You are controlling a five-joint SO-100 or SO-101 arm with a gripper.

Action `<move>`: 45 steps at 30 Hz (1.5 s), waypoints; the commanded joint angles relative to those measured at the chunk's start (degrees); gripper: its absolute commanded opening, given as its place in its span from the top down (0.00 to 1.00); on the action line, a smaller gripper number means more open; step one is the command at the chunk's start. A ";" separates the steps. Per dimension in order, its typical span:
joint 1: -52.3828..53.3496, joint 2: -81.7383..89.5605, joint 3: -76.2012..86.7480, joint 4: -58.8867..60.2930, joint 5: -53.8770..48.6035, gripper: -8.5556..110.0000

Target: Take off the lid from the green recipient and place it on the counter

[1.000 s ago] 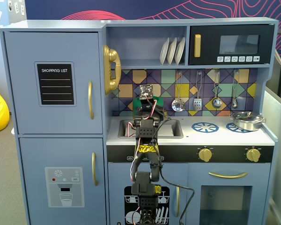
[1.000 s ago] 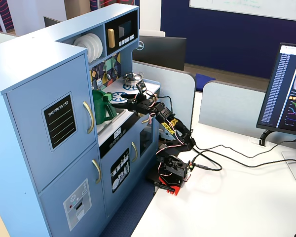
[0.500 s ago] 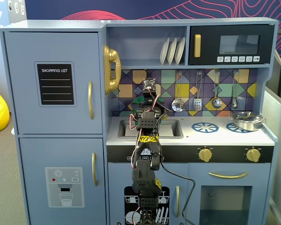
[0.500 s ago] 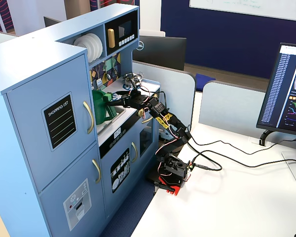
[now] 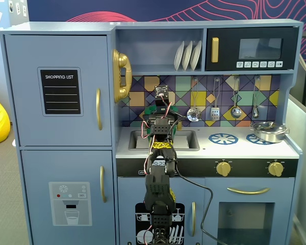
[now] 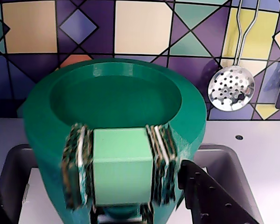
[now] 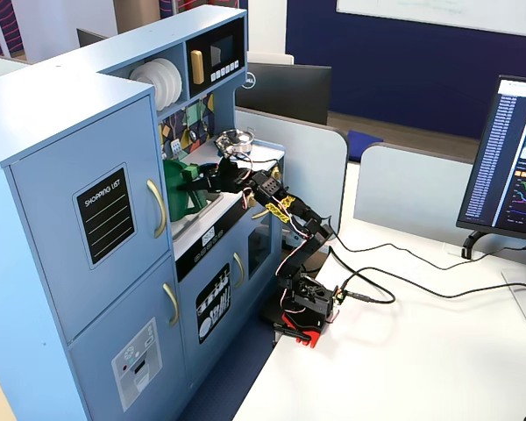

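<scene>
The green recipient [image 6: 42,116] stands at the sink recess of the white counter [image 6: 252,154], with its round top rim and a shallow recess facing the wrist camera. My gripper [image 6: 121,133] is shut on the lid's light green knob block [image 6: 121,172], in front of the recipient's near rim. A dark green round part shows just under the block; the lid's disc is otherwise hidden. In both fixed views the gripper [image 5: 163,109] [image 7: 206,182] reaches over the sink and in the front one covers most of the recipient [image 5: 150,110] [image 7: 177,189].
A silver pot [image 5: 269,131] sits on the right burner ring. Ladles and a skimmer [image 6: 231,87] hang on the tiled back wall. The sink [image 5: 186,140] lies under the arm. A gold phone [image 5: 121,75] hangs to the left.
</scene>
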 commanded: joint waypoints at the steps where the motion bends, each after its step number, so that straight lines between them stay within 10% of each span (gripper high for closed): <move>1: -0.88 -0.18 -4.66 -2.02 -0.79 0.60; 11: -2.90 -0.88 -5.19 0.18 -2.81 0.93; 32: 0.18 -0.62 -13.01 0.62 -5.36 0.93; 45: 23.82 3.69 -8.17 -2.99 -3.34 0.93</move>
